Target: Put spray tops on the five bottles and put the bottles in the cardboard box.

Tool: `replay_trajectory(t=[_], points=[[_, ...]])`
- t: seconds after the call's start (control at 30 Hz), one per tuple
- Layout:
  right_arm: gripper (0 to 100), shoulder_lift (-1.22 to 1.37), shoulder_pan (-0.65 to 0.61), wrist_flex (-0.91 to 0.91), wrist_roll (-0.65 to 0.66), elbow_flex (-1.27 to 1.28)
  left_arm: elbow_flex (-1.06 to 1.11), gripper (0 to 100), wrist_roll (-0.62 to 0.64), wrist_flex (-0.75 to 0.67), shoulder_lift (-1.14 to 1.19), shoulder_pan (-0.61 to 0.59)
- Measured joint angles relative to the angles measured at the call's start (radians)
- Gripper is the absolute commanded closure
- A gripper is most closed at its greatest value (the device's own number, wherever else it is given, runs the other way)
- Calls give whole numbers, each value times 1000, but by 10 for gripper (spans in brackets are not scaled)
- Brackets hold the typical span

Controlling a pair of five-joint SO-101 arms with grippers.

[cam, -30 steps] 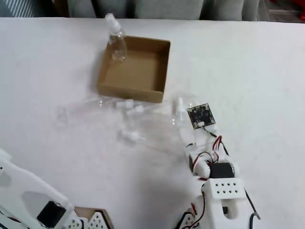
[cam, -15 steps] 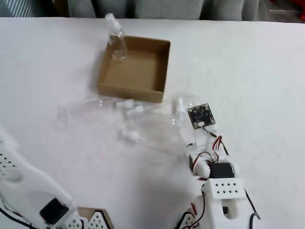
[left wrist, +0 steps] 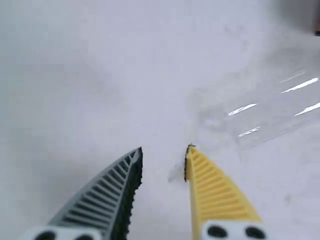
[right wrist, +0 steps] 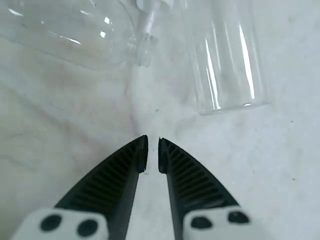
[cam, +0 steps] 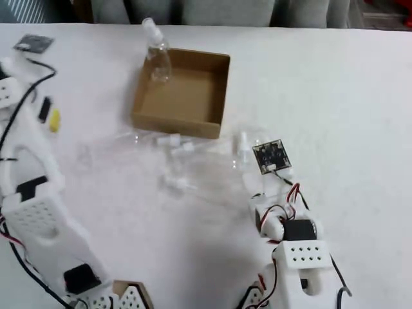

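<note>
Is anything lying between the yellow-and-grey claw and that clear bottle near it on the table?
Nothing visible does. Bare table is all that lies between the open left gripper and the clear bottle lying on its side.

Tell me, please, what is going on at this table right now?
Two robot arms are partway through capping clear bottles and boxing them. One capped bottle stands in the far left corner of the cardboard box; the other bottles lie on the table in front of it. The left gripper is open over the table beside one bottle, and the right gripper, shut, holds nothing.
</note>
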Motion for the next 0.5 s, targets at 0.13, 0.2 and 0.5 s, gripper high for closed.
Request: replay_trajectory(t=[0.13, 0.2, 0.5], points=[[981, 0, 0, 0, 0, 0, 8, 845, -58, -8, 0, 127], [981, 0, 0, 0, 0, 0, 17, 845, -158, -9, 0, 178], [981, 0, 0, 0, 0, 0, 178, 845, -500, -34, 0, 264]])
